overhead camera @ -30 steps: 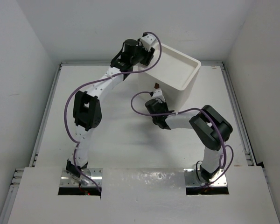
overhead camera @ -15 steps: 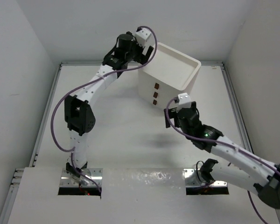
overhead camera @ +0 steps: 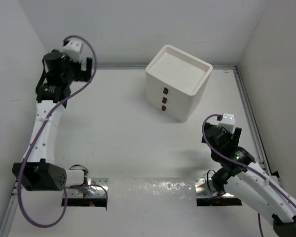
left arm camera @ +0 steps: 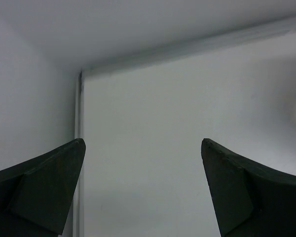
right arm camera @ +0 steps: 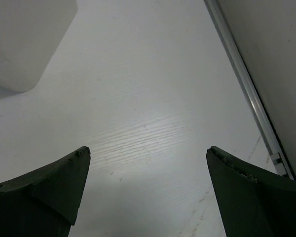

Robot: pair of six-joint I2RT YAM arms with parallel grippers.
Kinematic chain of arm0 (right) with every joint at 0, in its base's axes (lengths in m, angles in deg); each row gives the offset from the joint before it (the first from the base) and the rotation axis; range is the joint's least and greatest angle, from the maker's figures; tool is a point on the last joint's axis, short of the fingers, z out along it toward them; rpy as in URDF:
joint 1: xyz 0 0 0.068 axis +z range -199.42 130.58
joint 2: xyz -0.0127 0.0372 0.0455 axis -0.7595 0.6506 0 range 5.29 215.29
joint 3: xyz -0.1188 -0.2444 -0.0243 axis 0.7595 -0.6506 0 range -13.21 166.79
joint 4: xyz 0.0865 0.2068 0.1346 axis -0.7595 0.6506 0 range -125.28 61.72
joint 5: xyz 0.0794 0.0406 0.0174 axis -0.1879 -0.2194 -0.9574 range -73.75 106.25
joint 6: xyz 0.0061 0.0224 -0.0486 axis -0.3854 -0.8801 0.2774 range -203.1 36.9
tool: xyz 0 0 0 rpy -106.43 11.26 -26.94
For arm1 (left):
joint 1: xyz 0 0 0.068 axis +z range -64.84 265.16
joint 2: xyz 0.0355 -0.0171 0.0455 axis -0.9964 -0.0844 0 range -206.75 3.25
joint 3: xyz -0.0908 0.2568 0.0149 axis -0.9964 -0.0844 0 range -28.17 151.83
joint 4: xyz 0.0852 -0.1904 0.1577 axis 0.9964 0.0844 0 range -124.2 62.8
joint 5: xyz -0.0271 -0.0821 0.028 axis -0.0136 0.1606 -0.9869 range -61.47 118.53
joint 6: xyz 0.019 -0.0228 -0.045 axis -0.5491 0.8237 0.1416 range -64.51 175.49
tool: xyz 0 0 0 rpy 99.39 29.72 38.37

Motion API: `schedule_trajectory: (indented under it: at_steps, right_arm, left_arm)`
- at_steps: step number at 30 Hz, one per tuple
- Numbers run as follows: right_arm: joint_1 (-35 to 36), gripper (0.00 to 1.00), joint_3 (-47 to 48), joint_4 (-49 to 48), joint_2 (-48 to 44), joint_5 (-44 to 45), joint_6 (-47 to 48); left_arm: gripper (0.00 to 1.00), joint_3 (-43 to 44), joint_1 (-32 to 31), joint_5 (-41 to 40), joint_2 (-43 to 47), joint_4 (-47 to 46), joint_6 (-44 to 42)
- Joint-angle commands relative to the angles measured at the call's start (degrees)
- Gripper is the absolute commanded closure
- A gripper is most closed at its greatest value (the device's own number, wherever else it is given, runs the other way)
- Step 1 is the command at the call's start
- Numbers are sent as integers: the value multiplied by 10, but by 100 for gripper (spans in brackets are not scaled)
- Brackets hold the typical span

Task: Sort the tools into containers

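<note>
Work surface: White table (overhead camera: 118,138), closed in by white walls (overhead camera: 138,29) at the left, far and right sides. A metal rail (overhead camera: 249,118) runs along its right edge.
Left gripper (left arm camera: 143,143): I read the jaws as spread wide with nothing between them. Only bare table and the wall corner show past the two dark fingers (left arm camera: 44,192).
Left gripper, position: It is raised over the far left corner of the table, well apart from the drawer unit (overhead camera: 175,94).
Right gripper (right arm camera: 148,148): The jaws are equally wide and carry nothing. Bare table fills the gap between them.
Right gripper, position: It hangs over the right side of the table, near the rail. It is nearer to me than the drawer unit and clear of it. One rounded corner of the unit shows at the upper left of my right wrist view.
Drawer unit, position: It stands on the table, far and right of centre, turned at an angle to the table edges.
Drawers (overhead camera: 168,101): Three are stacked, and all fronts sit flush with the body. Each carries a dark red-brown tab (overhead camera: 164,100), in one vertical column on the face toward me.
Unit top (overhead camera: 180,66): It is recessed inside a raised rim.
Cabling: A purple cable (overhead camera: 86,49) loops above the left wrist.
</note>
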Motion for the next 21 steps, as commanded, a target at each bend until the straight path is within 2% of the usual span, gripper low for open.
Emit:
schedule_trajectory:
  at_steps: [1, 2, 6, 10, 16, 19, 21]
  right_arm:
    - [-22, 1, 23, -5, 13, 56, 17]
    - [-28, 1, 22, -37, 16, 54, 28]
    - [-51, 1, 33, -56, 56, 70, 63]
    - [-50, 1, 58, -15, 103, 65, 52]
    - [-50, 1, 102, 72, 188, 109, -51]
    - [-50, 1, 92, 47, 190, 104, -41]
    - [-51, 1, 61, -18, 161, 84, -12]
  left_arm:
    - [0, -125, 118, 85, 20, 67, 19]
    - [0, -180, 171, 100, 42, 64, 10]
    - [0, -256, 249, 127, 72, 67, -11]
    - [0, -287, 251, 102, 91, 62, -3]
    - [0, -313, 252, 99, 98, 34, 16]
    - [0, -319, 251, 96, 99, 32, 13]
    - [0, -324, 252, 95, 99, 29, 10]
